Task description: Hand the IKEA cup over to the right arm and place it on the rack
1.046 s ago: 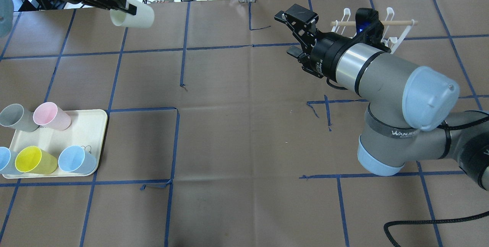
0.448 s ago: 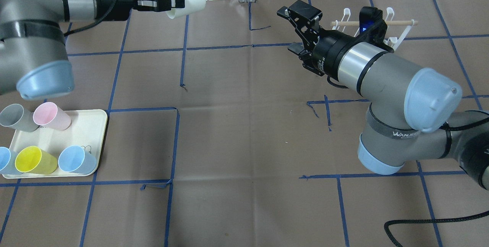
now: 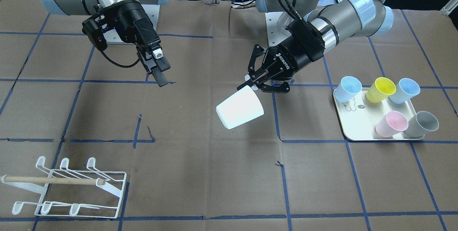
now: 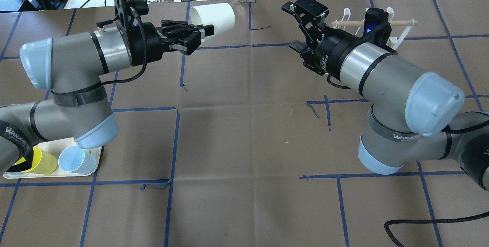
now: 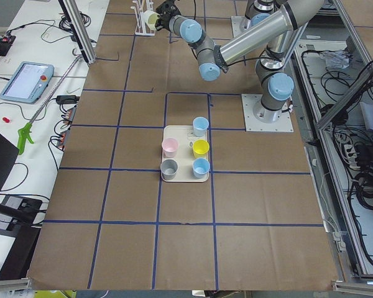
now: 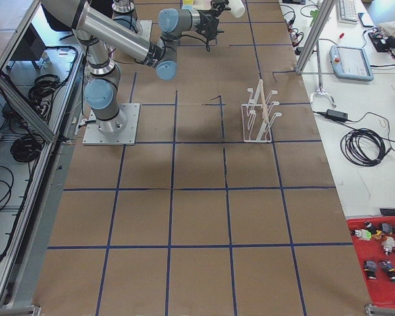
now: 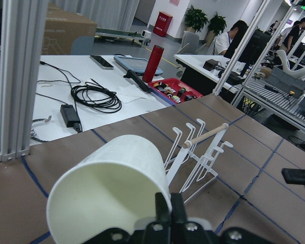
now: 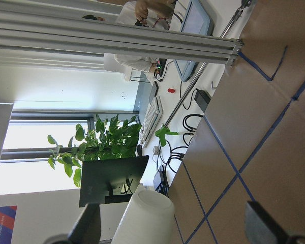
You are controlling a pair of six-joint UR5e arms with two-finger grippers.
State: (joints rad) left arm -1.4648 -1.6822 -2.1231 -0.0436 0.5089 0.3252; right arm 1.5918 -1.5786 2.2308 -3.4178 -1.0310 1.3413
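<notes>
The left gripper [image 4: 204, 32] pinches the white cup [image 4: 214, 18] by its rim, above the table [image 4: 248, 132] (mid-span). The cup axis lies horizontal, base toward the right gripper [image 4: 300, 27], which is spread wide and well apart from the cup.

The brown-papered tabletop [image 4: 244, 132] is crossed by blue tape lines [image 4: 174, 143]. Past its far edge stand an aluminium post [image 7: 18, 76] and a white bench [image 7: 76, 68] strewn with black cables [image 7: 86, 94] — further off, a leafy plant [image 8: 107, 142] (beside a dark monitor [image 8: 114, 178]) sits against a bright window [image 8: 20, 157].
</notes>
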